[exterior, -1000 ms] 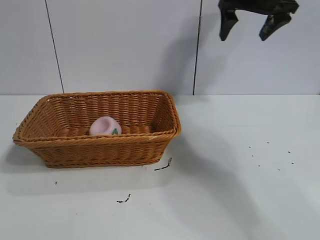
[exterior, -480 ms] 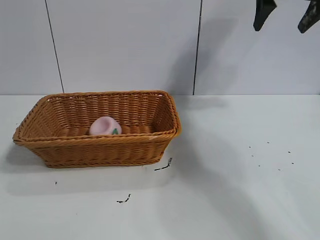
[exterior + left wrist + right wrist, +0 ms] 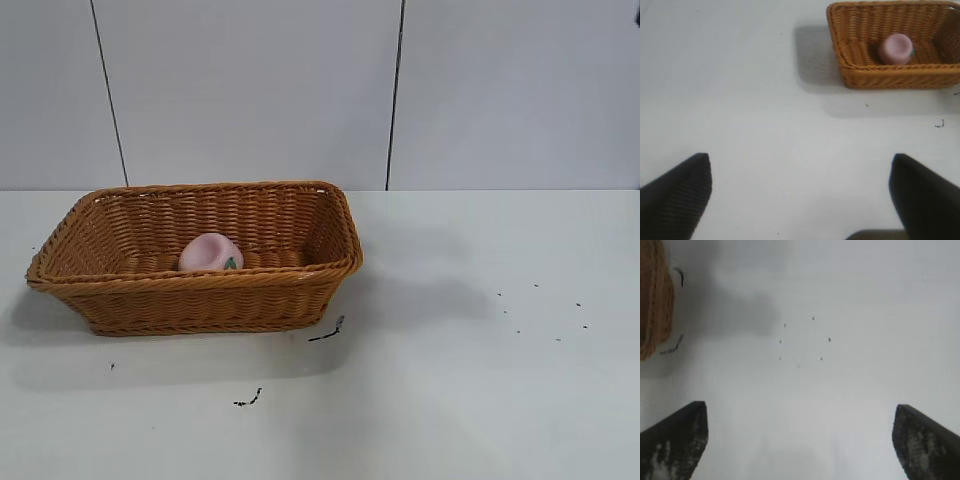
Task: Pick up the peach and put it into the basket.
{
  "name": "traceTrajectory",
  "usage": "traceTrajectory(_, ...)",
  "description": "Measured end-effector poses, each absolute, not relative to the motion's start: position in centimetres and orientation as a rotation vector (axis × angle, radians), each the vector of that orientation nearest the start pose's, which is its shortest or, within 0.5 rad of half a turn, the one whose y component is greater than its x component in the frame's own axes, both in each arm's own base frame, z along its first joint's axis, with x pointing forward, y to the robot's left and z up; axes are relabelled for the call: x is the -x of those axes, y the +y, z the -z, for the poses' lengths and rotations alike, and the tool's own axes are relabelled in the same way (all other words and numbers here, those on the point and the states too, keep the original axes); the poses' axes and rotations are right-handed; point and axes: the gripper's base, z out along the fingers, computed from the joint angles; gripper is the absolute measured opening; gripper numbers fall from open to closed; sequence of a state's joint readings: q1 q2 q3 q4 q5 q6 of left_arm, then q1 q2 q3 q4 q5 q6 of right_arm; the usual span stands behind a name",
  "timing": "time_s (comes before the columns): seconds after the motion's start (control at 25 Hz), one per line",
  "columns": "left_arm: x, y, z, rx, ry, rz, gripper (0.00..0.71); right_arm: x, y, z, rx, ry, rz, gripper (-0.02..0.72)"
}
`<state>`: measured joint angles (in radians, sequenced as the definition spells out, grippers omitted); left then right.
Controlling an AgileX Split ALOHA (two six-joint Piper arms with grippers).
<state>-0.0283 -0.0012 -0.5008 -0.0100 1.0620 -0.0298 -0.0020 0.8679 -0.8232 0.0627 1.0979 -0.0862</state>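
A: Where does the peach (image 3: 210, 252) lie?

B: Inside the basket (image 3: 200, 297), on its woven floor, a little toward the basket's left half and close behind the front wall.

A: How does it look?

B: Small, pale pink, rounded and somewhat flattened, with a tiny green leaf mark on its right side. It is far smaller than the basket.

A: And the basket itself?

B: Rectangular orange-brown wicker, sides flaring outward, thick braided rim, standing upright on the white counter (image 3: 480, 380) with the peach as its only content
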Motion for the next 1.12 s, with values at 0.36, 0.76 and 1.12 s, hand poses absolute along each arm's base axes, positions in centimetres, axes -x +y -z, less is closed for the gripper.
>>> traceTrajectory(0.36,0.5,-0.1,-27.7,0.001,2.044,0.048,0.693,-4.9,0.5,-27.3,0.086,2.352,-0.032,0.696)
traceTrajectory(0.76,0.5,-0.1,-27.7,0.001,2.044,0.048,0.693,0.4,0.4,-27.9,0.059,2.012,-0.017,0.696)
traceTrajectory(1.12,0.5,-0.1,-27.7,0.001,2.044,0.048,0.693,0.4,0.3,-27.9,0.033,2.01,-0.016,0.696)
